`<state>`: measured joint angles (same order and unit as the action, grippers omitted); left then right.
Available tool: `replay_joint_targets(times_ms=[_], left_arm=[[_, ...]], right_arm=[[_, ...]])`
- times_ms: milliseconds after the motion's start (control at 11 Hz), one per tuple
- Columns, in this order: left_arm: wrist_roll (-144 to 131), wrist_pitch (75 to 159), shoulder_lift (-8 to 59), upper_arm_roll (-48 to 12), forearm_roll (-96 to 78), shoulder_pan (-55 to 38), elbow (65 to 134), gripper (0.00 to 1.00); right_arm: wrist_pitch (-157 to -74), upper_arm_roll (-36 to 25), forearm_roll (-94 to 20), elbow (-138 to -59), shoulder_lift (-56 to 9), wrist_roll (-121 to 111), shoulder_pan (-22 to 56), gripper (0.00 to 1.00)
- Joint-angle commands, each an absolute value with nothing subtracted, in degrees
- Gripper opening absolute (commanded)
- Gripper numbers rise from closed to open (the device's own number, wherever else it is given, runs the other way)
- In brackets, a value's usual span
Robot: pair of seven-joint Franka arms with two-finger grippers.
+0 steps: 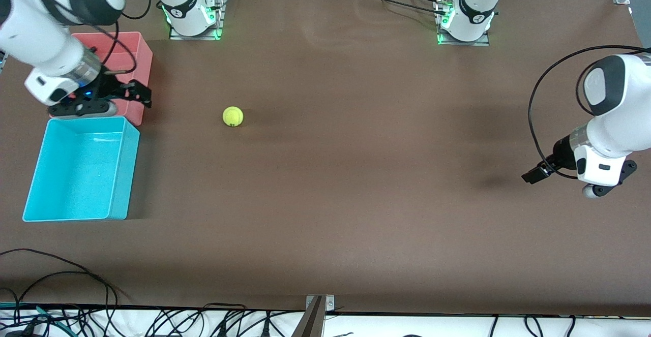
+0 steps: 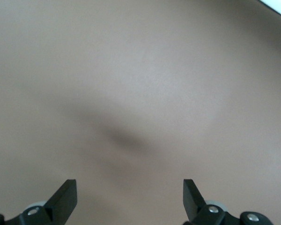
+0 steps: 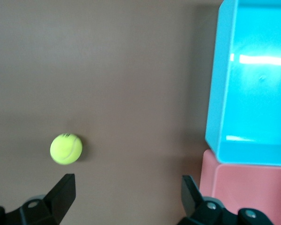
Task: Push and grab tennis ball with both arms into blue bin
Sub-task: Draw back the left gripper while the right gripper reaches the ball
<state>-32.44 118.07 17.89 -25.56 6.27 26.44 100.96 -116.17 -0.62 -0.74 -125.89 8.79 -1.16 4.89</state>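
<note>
The tennis ball (image 1: 233,116) lies alone on the brown table, a short way from the bins toward the left arm's end; the right wrist view shows the ball (image 3: 66,148) too. The blue bin (image 1: 131,174) stands at the right arm's end with nothing in it, and its wall (image 3: 220,93) shows in the right wrist view. My right gripper (image 1: 140,94) hangs open over the pink bin's near corner, with bare table between its fingers (image 3: 129,187). My left gripper (image 1: 534,176) waits open at the left arm's end, over bare table (image 2: 129,194).
A pink bin (image 1: 142,55) of the same shape touches the blue bin's farther end; its wall (image 3: 253,187) shows in the right wrist view. Both arm bases (image 1: 193,17) (image 1: 465,22) stand along the farther edge. Loose cables (image 1: 61,276) lie at the near edge.
</note>
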Motion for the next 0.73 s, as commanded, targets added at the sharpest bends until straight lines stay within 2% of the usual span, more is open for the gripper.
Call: replay_joint_targets(times_ms=[0, 182, 636], left_arm=[[-14.6, 116.5, 14.9, -25.0, 7.2, 26.5, 99.8, 1.00], [-11.9, 113.8, 11.7, -23.2, 7.3, 21.7, 99.8, 1.00], [7.9, 113.6, 6.1, -3.6, 3.7, -1.0, 100.5, 1.00]], right_arm=[[-127.2, 0.5, -0.6, -138.7, 12.2, -1.1, 4.8, 1.00], [-136.2, 3.4, -0.7, -145.5, 11.4, -0.7, 4.9, 1.00], [-143.9, 4.3, -0.6, -146.5, 1.9, 0.4, 5.0, 1.00]])
